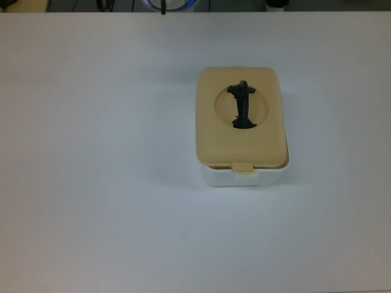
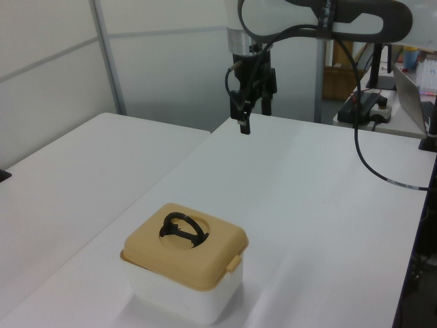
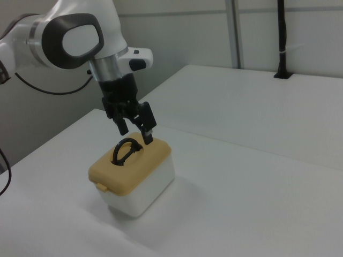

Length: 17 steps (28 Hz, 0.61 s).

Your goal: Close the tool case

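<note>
The arm (image 2: 321, 17) reaches in from the left view's upper right, its white and dark grey links bent so the wrist points straight down. The gripper (image 2: 250, 116) hangs high over the far part of the table (image 2: 328, 205), well apart from the case (image 2: 184, 270) and behind it in the left view. In the right view the gripper (image 3: 136, 133) overlaps the case's far edge, but that is only the line of sight. Its two black fingers (image 3: 148, 128) stand apart with a gap between them and hold nothing. In the top view only a dark tip shows at the upper edge, too little to read.

The case (image 1: 242, 127) sits right of centre in the top view, on the table. Its tan lid (image 1: 241, 116) lies flat on the white box (image 1: 244, 176), covering it fully, with a latch tab (image 1: 244, 166) at the near edge hanging over the box's front. A black handle (image 1: 242, 105) stands up from the lid's round recess.

The table is plain white, joined from two tops with a seam (image 2: 184, 154) running along the left view. Grey wall panels (image 2: 54, 61) stand behind it. A black cable (image 2: 355, 164) droops from the arm through the air at the left view's right, and a second desk with dark equipment (image 2: 365, 106) stands beyond.
</note>
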Available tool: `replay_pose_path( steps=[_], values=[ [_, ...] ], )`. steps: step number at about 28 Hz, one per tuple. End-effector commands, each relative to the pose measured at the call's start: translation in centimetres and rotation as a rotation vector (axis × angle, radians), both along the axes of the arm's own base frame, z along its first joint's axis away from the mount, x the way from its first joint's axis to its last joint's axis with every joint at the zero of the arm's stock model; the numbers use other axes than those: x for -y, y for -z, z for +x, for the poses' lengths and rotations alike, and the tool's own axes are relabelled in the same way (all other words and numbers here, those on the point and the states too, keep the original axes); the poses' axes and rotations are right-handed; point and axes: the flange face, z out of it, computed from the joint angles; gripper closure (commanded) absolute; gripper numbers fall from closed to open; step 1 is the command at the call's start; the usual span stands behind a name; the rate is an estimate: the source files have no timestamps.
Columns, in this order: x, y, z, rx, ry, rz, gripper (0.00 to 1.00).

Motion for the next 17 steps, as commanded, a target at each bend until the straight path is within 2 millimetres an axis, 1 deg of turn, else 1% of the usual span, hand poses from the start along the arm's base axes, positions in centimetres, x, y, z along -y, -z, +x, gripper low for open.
replay_pose_path(
  steps=[1, 3, 4, 5, 12, 17],
  values=[
    [0.4, 0.3, -1.4, -0.046, 0.001, -0.003, 0.0],
    [0.6, 0.4, -1.3, -0.045, 0.005, -0.006, 0.0],
    [1.4, 0.4, -1.1, -0.041, 0.017, -0.004, 0.0],
    [1.7, 0.4, -1.1, -0.041, 0.022, -0.004, 0.0],
    [2.2, 0.1, -0.8, -0.007, 0.024, 0.004, 0.0],
    [2.2, 0.5, -0.2, 0.033, 0.027, 0.005, 0.0]
  ],
)
